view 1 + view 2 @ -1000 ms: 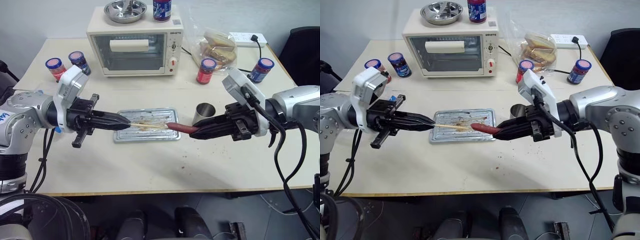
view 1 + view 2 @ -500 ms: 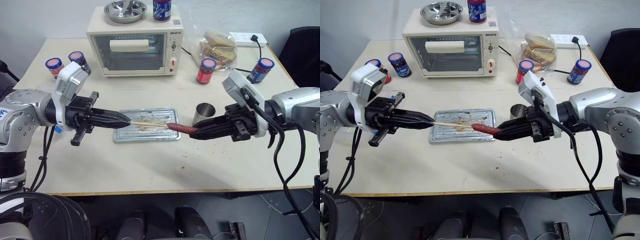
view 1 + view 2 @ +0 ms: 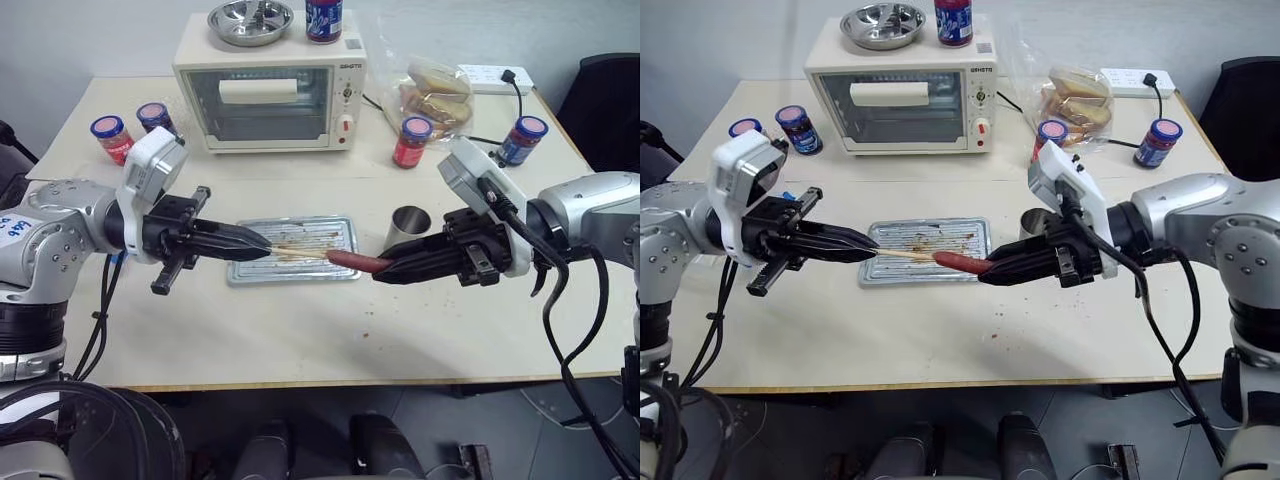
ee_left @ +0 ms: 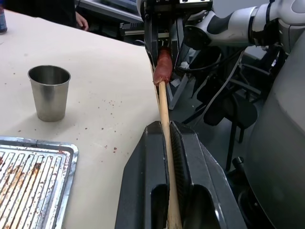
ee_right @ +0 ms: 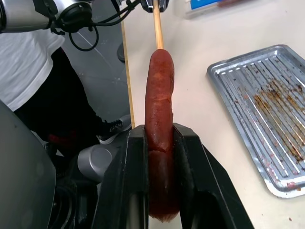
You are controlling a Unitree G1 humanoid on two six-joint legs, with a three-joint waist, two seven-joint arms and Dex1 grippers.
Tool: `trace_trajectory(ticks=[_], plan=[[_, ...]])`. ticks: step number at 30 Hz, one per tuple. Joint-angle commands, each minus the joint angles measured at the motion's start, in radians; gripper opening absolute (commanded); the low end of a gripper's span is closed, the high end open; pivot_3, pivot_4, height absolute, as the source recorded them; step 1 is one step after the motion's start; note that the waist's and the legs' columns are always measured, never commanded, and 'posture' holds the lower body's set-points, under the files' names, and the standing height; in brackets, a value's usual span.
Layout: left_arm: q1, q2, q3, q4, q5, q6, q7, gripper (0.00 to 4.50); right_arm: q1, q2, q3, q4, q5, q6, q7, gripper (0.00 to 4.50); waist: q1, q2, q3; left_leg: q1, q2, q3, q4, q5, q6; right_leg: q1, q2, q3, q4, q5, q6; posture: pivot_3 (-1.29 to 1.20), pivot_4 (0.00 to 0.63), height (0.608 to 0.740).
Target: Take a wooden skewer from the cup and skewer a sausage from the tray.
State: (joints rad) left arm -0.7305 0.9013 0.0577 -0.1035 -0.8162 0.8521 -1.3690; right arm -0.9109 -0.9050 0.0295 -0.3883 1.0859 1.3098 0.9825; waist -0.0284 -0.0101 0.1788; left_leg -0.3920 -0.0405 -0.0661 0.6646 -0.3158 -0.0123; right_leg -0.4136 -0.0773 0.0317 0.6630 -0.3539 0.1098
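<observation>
My left gripper is shut on the wooden skewer, which points right, level above the tray. My right gripper is shut on the reddish sausage, held level and pointing left. The skewer's tip is inside the sausage's free end over the tray's right part. In the left wrist view the skewer runs from between the fingers to the sausage. In the right wrist view the sausage sticks out of the jaws toward the skewer. The steel cup stands right of the tray, behind the right gripper.
A toaster oven with a steel bowl and a jar on top stands at the back. Jars with coloured lids sit at the left and right. A bag of bread and a power strip lie at the back right.
The sausage and the skewer have edged slightly toward each other, so the skewer's tip now sits deeper in the sausage. Both grips are unchanged.
</observation>
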Motion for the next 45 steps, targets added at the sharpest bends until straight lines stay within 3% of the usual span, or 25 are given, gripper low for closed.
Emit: trace_trajectory(ticks=[1, 7, 9, 15, 16, 22, 25, 29, 32, 37, 45], plan=[[-0.024, -0.025, -0.027, -0.037, 0.009, -0.013, 0.002, 0.00, -0.046, 0.032, 0.005, -0.026, 0.013, -0.014, 0.001, 0.39, 0.000, 0.000, 0.000, 0.000, 0.000, 0.000, 0.000, 0.000, 0.000, 0.000, 0.000, 0.000, 0.000, 0.000, 0.000, 0.00, 0.150, 0.740], [-0.022, -0.023, -0.035, -0.032, 0.033, -0.019, -0.014, 0.00, -0.053, 0.032, 0.029, -0.027, -0.015, -0.025, 0.023, 0.39, 0.000, 0.000, 0.000, 0.000, 0.000, 0.000, 0.000, 0.000, 0.000, 0.000, 0.000, 0.000, 0.000, 0.000, 0.000, 0.00, 0.150, 0.740], [-0.013, -0.015, -0.027, -0.030, 0.041, -0.021, -0.015, 0.00, -0.049, 0.027, 0.030, -0.026, -0.025, -0.030, 0.031, 1.07, -0.001, 0.000, 0.000, 0.000, 0.000, 0.000, 0.000, 0.000, 0.000, 0.000, 0.000, 0.000, 0.000, 0.000, 0.000, 0.00, 0.150, 0.740], [0.081, 0.041, 0.049, -0.040, 0.042, -0.027, 0.017, 0.00, -0.048, 0.015, 0.035, -0.008, -0.123, -0.081, -0.007, 2.51, -0.004, 0.000, 0.000, 0.000, 0.000, 0.000, 0.000, 0.000, 0.000, 0.000, 0.000, 0.000, 0.000, 0.000, 0.000, 0.00, 0.150, 0.740], [0.111, 0.050, 0.081, -0.051, 0.032, -0.020, 0.038, 0.00, -0.052, 0.018, 0.034, 0.008, -0.151, -0.100, -0.021, 2.79, -0.004, 0.000, 0.000, 0.000, 0.000, 0.000, 0.000, 0.000, 0.000, 0.000, 0.000, 0.000, 0.000, 0.000, 0.000, 0.00, 0.150, 0.740], [0.380, 0.046, 0.384, -0.188, -0.043, 0.043, 0.218, 0.00, -0.048, 0.025, 0.032, 0.051, -0.255, -0.186, -0.039, 2.79, -0.001, 0.000, 0.000, 0.000, 0.000, 0.000, -0.001, 0.000, 0.000, -0.001, 0.000, 0.001, 0.000, 0.000, 0.000, 0.00, 0.150, 0.740], [0.507, 0.005, 0.553, -0.249, -0.067, 0.067, 0.336, 0.00, -0.050, 0.051, 0.016, 0.062, -0.239, -0.178, -0.041, 3.25, -0.001, 0.000, 0.000, 0.000, 0.000, 0.000, -0.001, 0.000, 0.000, -0.001, 0.000, 0.001, 0.000, 0.000, 0.000, 0.00, 0.150, 0.740], [0.658, -0.070, 0.798, -0.249, -0.013, 0.024, 0.490, 0.00, -0.055, 0.097, 0.017, 0.043, -0.216, -0.191, -0.032, 4.33, -0.002, 0.000, 0.000, 0.000, 0.001, 0.000, -0.001, 0.000, 0.000, 0.000, 0.000, 0.001, -0.001, 0.000, 0.000, 0.00, 0.150, 0.740], [0.694, -0.101, 0.894, -0.176, 0.042, -0.053, 0.579, 0.00, -0.080, 0.135, 0.016, 0.059, -0.215, -0.197, -0.040, 4.42, 0.000, 0.000, 0.000, 0.001, 0.001, 0.000, -0.001, 0.000, 0.000, 0.000, 0.000, 0.000, -0.001, 0.000, 0.000, 0.00, 0.150, 0.740], [0.642, -0.109, 0.903, 0.000, 0.193, -0.231, 0.760, 0.00, -0.122, 0.187, 0.015, 0.098, -0.215, -0.191, -0.040, 4.42, 0.005, -0.001, -0.001, 0.001, 0.000, 0.000, 0.000, 0.000, 0.000, 0.001, 0.000, 0.000, -0.001, 0.000, 0.000, 0.00, 0.150, 0.740], [0.522, -0.128, 0.726, 0.158, 0.314, -0.330, 0.910, 0.00, -0.133, 0.231, 0.011, 0.112, -0.218, -0.191, -0.050, 4.42, 0.004, -0.004, -0.002, 0.001, -0.001, -0.001, -0.001, 0.000, 0.001, 0.001, -0.002, 0.000, -0.001, 0.000, 0.000, 0.00, 0.150, 0.740]])
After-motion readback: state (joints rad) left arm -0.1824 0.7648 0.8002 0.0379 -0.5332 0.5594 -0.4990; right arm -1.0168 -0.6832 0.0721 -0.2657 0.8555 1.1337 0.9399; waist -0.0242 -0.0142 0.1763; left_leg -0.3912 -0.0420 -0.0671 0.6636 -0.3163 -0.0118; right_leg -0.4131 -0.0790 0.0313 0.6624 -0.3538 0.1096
